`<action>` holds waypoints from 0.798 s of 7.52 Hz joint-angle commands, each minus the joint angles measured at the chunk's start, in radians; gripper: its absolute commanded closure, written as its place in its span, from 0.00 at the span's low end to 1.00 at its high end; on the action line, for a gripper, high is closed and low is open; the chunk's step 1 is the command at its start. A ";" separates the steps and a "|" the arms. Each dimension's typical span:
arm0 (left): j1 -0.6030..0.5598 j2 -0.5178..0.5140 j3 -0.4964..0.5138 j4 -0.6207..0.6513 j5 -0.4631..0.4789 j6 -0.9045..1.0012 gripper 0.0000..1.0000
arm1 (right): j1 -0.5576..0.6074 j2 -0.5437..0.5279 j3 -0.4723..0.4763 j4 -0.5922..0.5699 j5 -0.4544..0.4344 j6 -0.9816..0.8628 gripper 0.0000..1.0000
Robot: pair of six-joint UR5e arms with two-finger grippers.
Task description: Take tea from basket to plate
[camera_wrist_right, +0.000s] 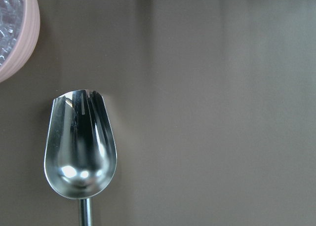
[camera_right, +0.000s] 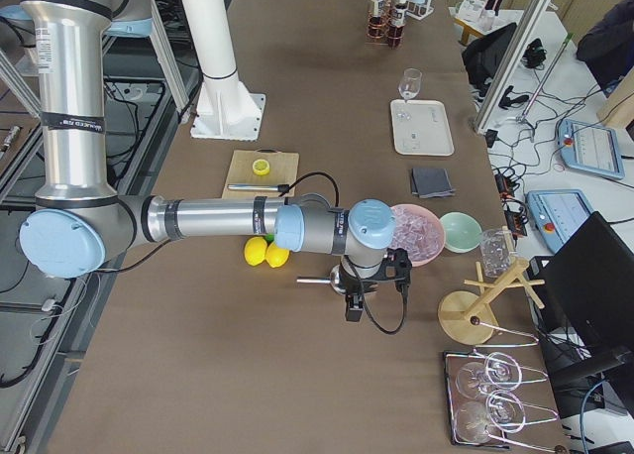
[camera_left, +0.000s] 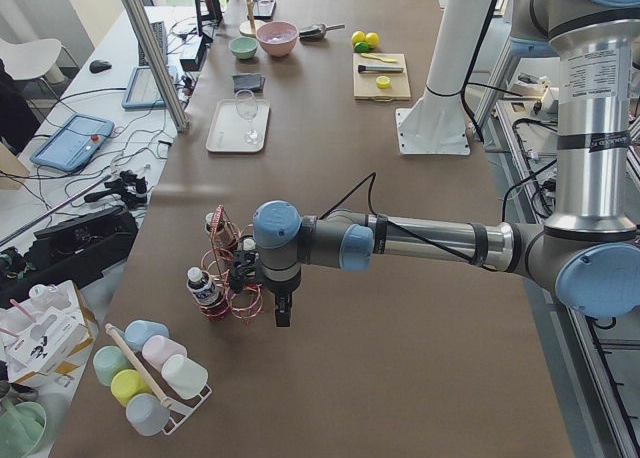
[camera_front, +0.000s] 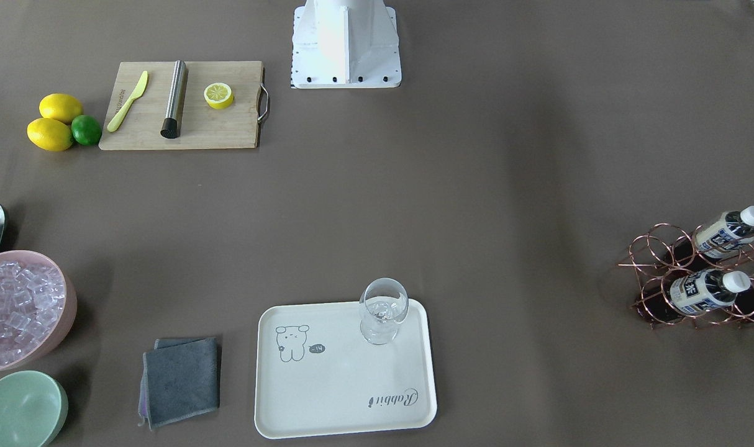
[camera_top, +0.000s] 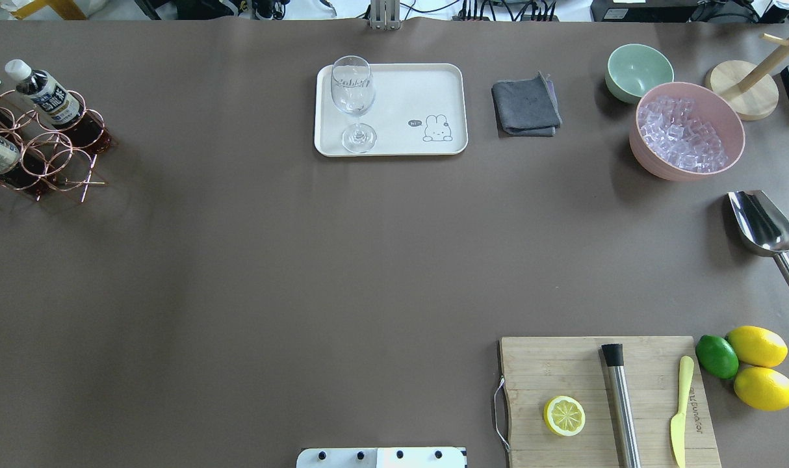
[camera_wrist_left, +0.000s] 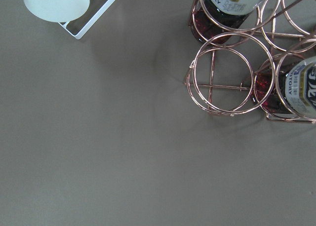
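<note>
The copper wire basket [camera_front: 658,249] stands at the table's left end, also in the overhead view [camera_top: 58,148] and the left wrist view [camera_wrist_left: 231,73]. Tea bottles [camera_front: 728,231] [camera_front: 706,290] stand in its rings, white caps up; two show in the left wrist view [camera_wrist_left: 302,88]. The cream plate [camera_front: 346,385] [camera_top: 407,97] carries a stemmed glass [camera_front: 383,307]. My left gripper [camera_left: 283,313] hangs beside the basket [camera_left: 228,268], apart from it. My right gripper [camera_right: 354,308] hangs over a metal scoop [camera_wrist_right: 81,147]. I cannot tell whether either is open or shut.
A wooden cutting board [camera_front: 184,105] holds a knife, a steel rod and a lemon half. Lemons and a lime [camera_front: 60,121] lie beside it. A pink bowl of ice [camera_front: 17,304], a green bowl [camera_front: 20,406] and a grey cloth [camera_front: 181,379] are near the plate. A cup rack [camera_left: 150,373] stands past the basket.
</note>
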 commanded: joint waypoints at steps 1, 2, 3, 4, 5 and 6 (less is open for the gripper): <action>-0.003 0.000 0.005 0.002 -0.002 -0.050 0.02 | 0.000 -0.002 -0.001 0.000 0.000 0.000 0.00; -0.003 -0.007 -0.011 0.002 -0.003 -0.193 0.02 | 0.000 0.000 -0.004 -0.001 0.000 0.000 0.00; -0.004 -0.008 -0.050 0.021 -0.050 -0.303 0.02 | 0.000 0.001 -0.002 -0.001 0.000 0.000 0.00; -0.004 -0.039 -0.114 0.123 -0.060 -0.363 0.02 | 0.000 0.003 -0.002 -0.001 -0.003 0.000 0.00; -0.009 -0.151 -0.113 0.307 -0.060 -0.409 0.02 | 0.000 0.003 -0.001 -0.001 -0.004 0.000 0.00; -0.009 -0.256 -0.104 0.466 -0.057 -0.467 0.02 | 0.000 0.004 -0.002 -0.001 -0.007 0.000 0.00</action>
